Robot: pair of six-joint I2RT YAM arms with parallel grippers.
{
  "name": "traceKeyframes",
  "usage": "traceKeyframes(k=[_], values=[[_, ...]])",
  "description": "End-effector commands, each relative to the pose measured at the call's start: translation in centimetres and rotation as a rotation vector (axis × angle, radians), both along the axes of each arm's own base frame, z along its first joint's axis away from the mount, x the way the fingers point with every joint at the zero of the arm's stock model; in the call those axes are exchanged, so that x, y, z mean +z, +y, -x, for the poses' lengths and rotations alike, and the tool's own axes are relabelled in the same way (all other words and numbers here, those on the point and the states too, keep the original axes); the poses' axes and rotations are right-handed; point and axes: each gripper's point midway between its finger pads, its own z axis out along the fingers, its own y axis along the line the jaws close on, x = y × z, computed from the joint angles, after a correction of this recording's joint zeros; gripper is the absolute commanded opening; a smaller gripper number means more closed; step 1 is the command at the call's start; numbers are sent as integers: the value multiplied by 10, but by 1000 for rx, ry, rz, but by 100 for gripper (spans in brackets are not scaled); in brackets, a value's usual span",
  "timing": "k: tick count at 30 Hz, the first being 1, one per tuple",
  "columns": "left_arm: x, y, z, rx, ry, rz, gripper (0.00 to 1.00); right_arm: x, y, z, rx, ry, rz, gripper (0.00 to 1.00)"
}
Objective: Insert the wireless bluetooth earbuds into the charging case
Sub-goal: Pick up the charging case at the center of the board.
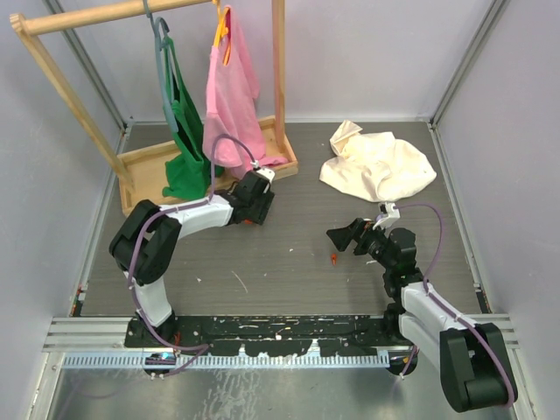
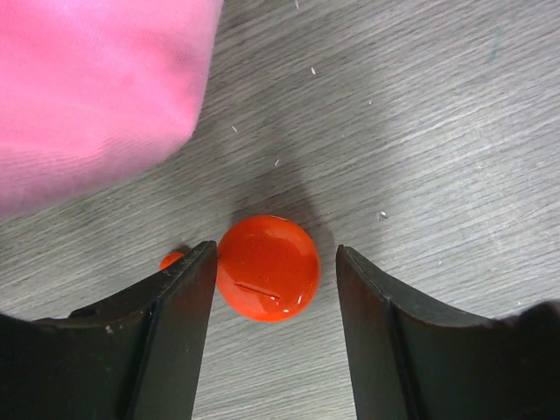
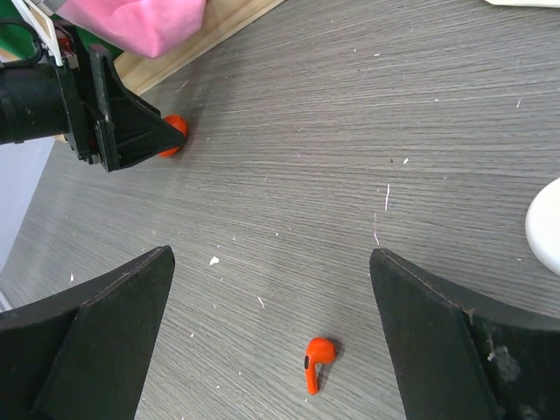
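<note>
A red round charging case (image 2: 268, 268) lies closed on the grey table between the fingers of my left gripper (image 2: 276, 254), which is open and low around it; the case sits close against the left finger. A small red bit (image 2: 171, 259), mostly hidden, peeks out beside that finger. In the top view the left gripper (image 1: 255, 213) covers the case. A red earbud (image 3: 317, 360) with a short stem lies on the table below my right gripper (image 3: 271, 258), which is open and empty above it. The earbud also shows in the top view (image 1: 333, 259), just under the right gripper (image 1: 339, 236).
A pink cloth (image 2: 96, 87) hangs on a wooden rack (image 1: 210, 157) right behind the left gripper, next to a green cloth (image 1: 184, 131). A cream cloth (image 1: 376, 162) lies at the back right. A white rounded thing (image 3: 547, 229) shows at the right wrist view's edge.
</note>
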Motion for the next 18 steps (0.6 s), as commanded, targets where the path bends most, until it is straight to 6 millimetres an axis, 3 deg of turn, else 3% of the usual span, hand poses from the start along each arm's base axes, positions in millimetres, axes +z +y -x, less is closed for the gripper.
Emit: traceKeyframes(k=[1,9,18], values=[[15,-9,-5,-4,-12,51,56,13,2,-5,11,-65,2,100],[12,-16,19,-52,59,108,51,13,3,-3,18,-68,0,100],[19,-31,68,-214,65,94,48,15,8,-1,43,-73,1,100]])
